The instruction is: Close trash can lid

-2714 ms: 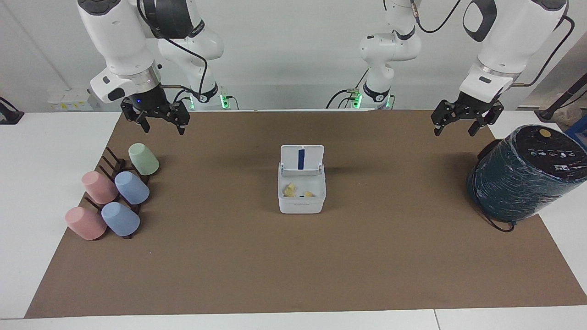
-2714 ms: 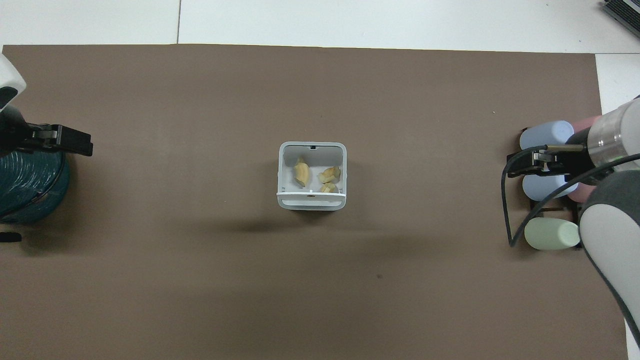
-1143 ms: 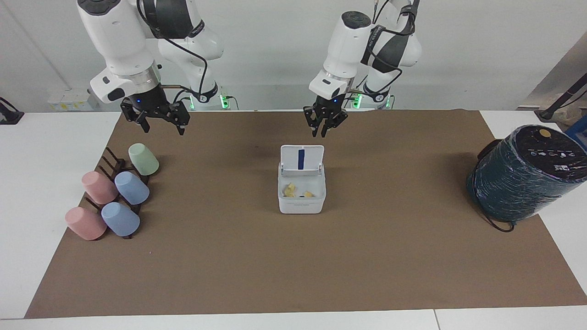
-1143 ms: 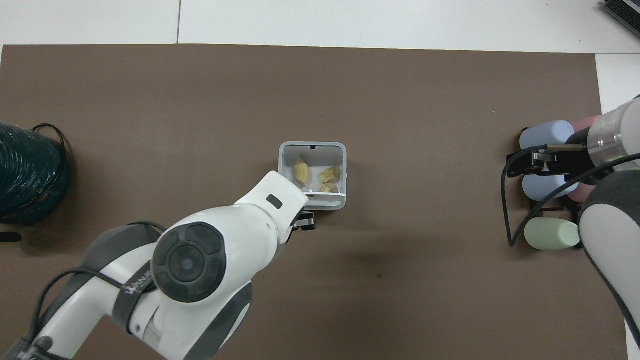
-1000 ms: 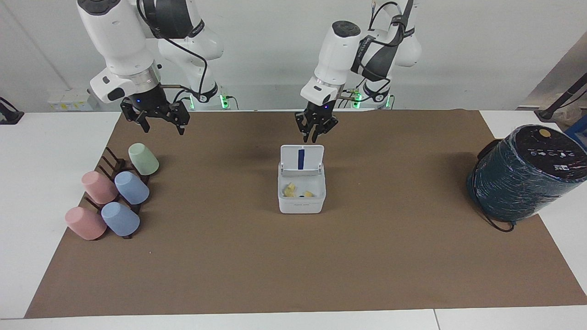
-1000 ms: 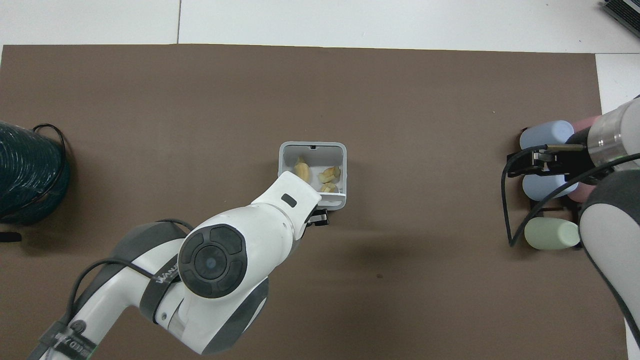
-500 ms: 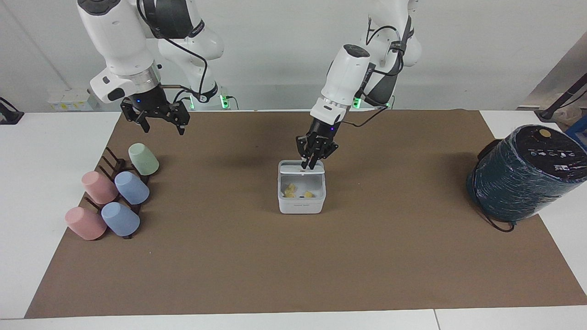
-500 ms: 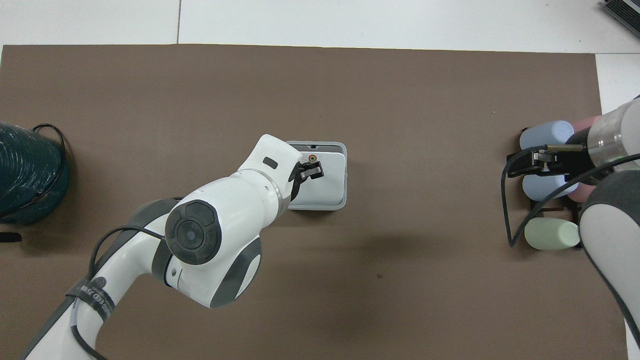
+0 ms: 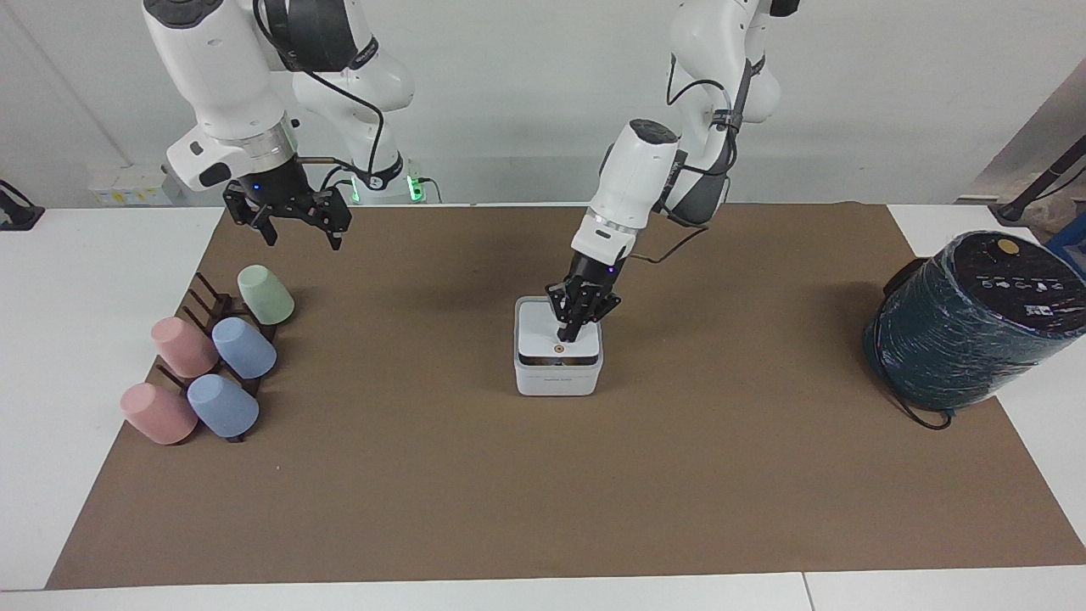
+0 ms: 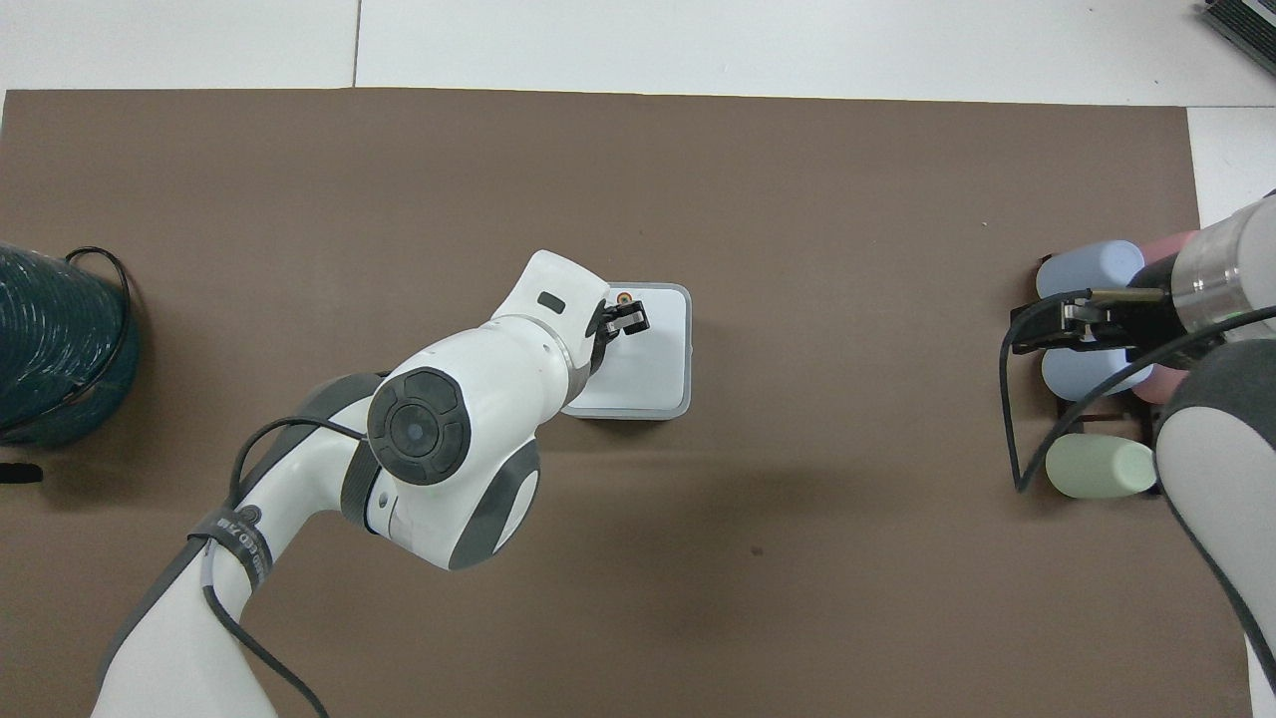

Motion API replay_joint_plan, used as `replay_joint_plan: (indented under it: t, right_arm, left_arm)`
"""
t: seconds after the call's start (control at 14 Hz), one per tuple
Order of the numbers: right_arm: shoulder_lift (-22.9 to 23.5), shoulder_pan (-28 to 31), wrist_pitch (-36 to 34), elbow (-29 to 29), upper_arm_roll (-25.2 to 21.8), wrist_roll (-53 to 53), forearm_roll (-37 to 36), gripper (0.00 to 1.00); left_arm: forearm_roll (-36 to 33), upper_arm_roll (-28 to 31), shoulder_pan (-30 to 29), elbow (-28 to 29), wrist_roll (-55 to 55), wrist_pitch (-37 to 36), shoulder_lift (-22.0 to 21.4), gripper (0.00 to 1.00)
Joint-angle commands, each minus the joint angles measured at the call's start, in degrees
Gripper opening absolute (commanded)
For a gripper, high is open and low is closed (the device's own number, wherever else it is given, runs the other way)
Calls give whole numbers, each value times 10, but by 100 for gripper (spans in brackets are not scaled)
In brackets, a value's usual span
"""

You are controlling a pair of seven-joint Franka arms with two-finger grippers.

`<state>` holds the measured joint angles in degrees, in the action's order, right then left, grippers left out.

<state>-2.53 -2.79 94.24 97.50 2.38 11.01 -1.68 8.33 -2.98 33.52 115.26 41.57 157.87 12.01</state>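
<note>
Trash can (image 9: pixel 557 367) lid (image 9: pixel 557 339) is now lying nearly flat over the box at the middle of the table (image 9: pixel 543 475), where half a second ago it was only partway down and a second ago it was standing upright with its blue strip showing. The left hand (image 9: pixel 568 329) is pressing on it with its fingers drawn narrow, holding nothing, tips just beside the orange dot (image 9: pixel 559 347). The yellow scraps inside are no longer showing. A thin dark gap at the edge farthest from the robots suggests the flap is not quite seated, so a final push is probably needed. The right hand (image 9: pixel 299 222) is waiting, spread wide, over the cup rack (image 9: pixel 212 310).
</note>
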Motion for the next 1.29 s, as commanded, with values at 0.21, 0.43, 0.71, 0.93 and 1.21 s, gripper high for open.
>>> replay_joint_plan:
  t: [0.21,0.43,0.71,0.93,1.21]
  right_arm:
    - [-1,6,-5,0,2,-12,4,100]
    - [-1,6,-4,0,2,-13,4,100]
    - [-1,6,-4,0,2,-12,4,100]
    - [-1,6,-4,0,2,-13,4,100]
    - [-1,6,-4,0,2,-13,4,100]
  left_arm:
    - [11,0,5,-17,-5,17,46,14]
    - [11,0,7,-18,-4,23,60,15]
    - [11,1,-1,-42,-4,-69,22,23]
    - [5,4,-34,-113,-8,-238,-2,29]
    - [5,5,-111,-215,-111,-435,-7,30]
